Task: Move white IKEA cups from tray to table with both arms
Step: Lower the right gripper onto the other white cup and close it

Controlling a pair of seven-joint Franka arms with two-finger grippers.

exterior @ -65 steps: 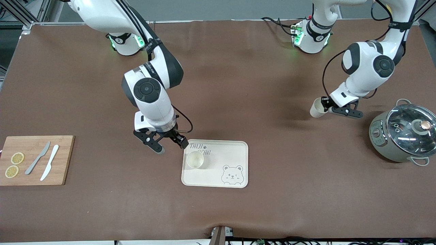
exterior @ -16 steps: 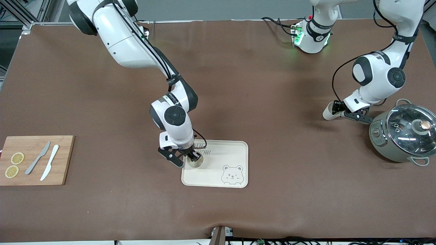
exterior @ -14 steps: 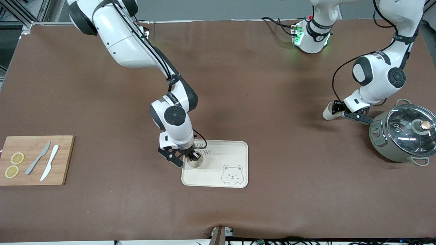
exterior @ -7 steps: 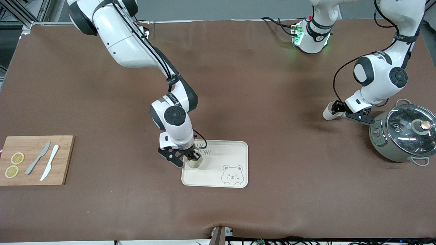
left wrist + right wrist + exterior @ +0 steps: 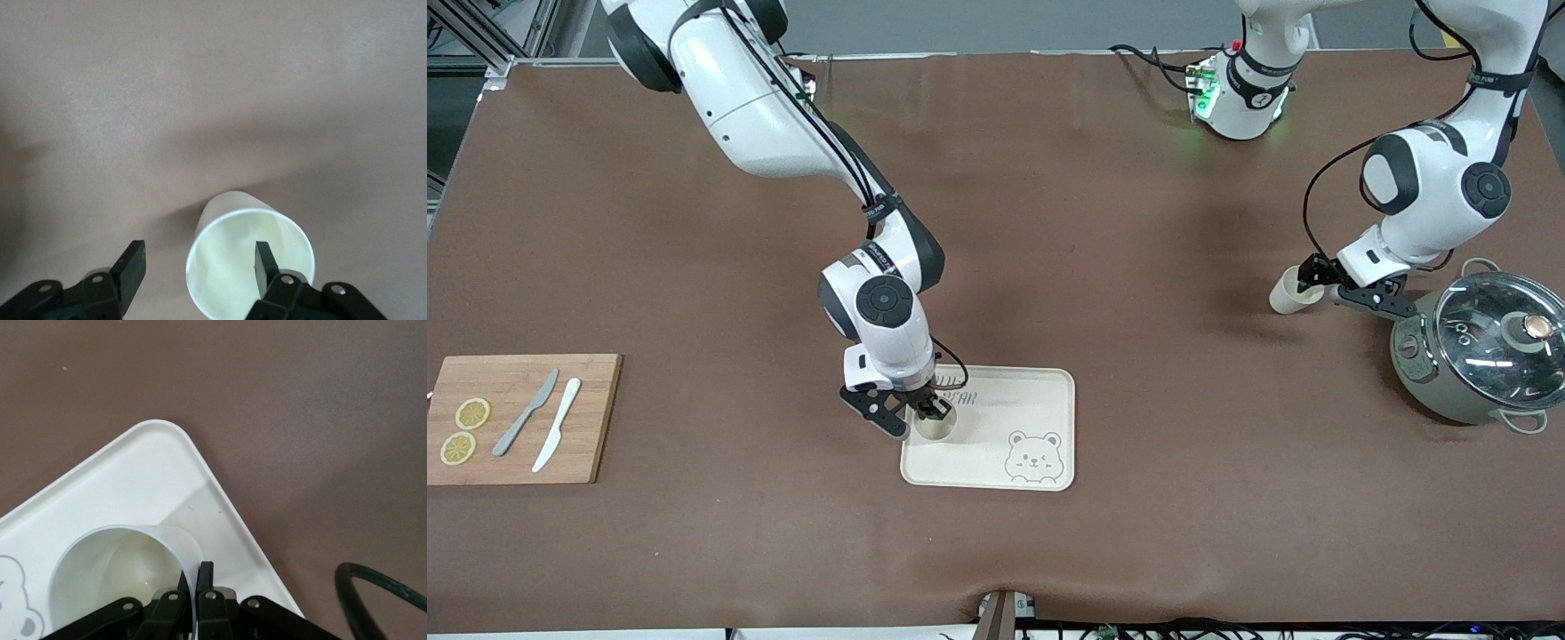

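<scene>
Right tool (image 5: 921, 418) is clamped on the rim wall of the small off-white tapered cup (image 5: 935, 428), one finger inside, one outside; the cup stands upright on the cream bear-face tray (image 5: 1040, 391), at its right-arm end, so the lift is straight up

Left tool (image 5: 1327, 283), jaws apart, straddles the rim of the second white cup (image 5: 1288, 294), set upright on the brown worktop (image 5: 1049, 222) beside the grey glass-lidded pot (image 5: 1480, 347)

One cup (image 5: 935, 427) on tray (image 5: 1040, 400), another (image 5: 1287, 292) on table (image 5: 1049, 222).
</scene>
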